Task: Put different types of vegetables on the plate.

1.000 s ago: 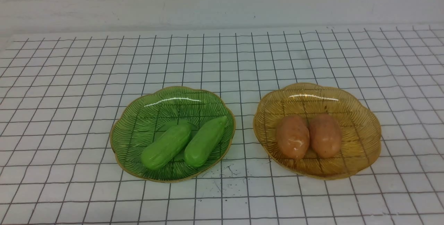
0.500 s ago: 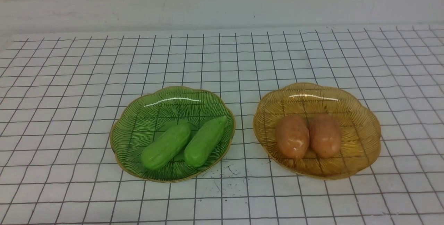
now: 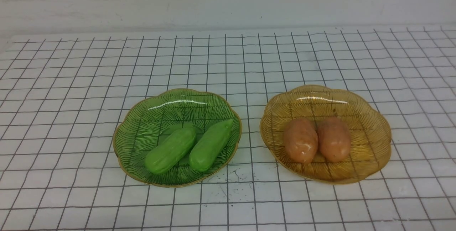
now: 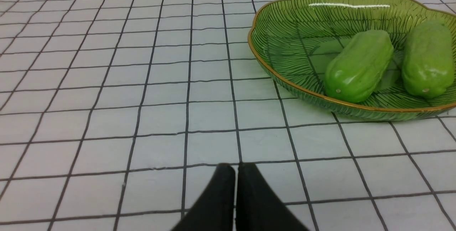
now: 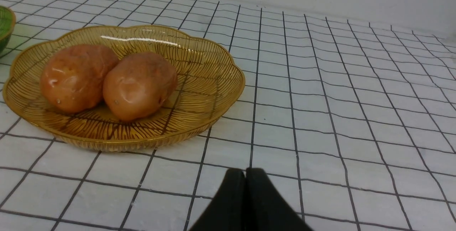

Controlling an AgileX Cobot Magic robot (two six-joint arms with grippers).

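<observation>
Nothing has moved since the earlier front frames; I find every item where it was.

Front view: I note a green plate (image 3: 142,131) at lower centre-left on the gridded table (image 3: 71,81). Two green cucumbers lie in it side by side, both angled toward the upper right: the left cucumber (image 3: 170,150) and the right cucumber (image 3: 210,145), close together or touching. An amber plate (image 3: 370,135) sits at centre-right, apart from the green one. It carries the left potato (image 3: 300,140) and the right potato (image 3: 333,139), pressed against each other. Neither arm shows here.

Left wrist view: I see the left gripper (image 4: 236,168) at the bottom edge, its jaws together and holding nothing, above bare table. The green plate with both cucumbers fills the upper right.

Right wrist view: the right gripper (image 5: 245,172) stands at the bottom centre, jaws together and empty. The amber plate with both potatoes occupies the left half.
</observation>
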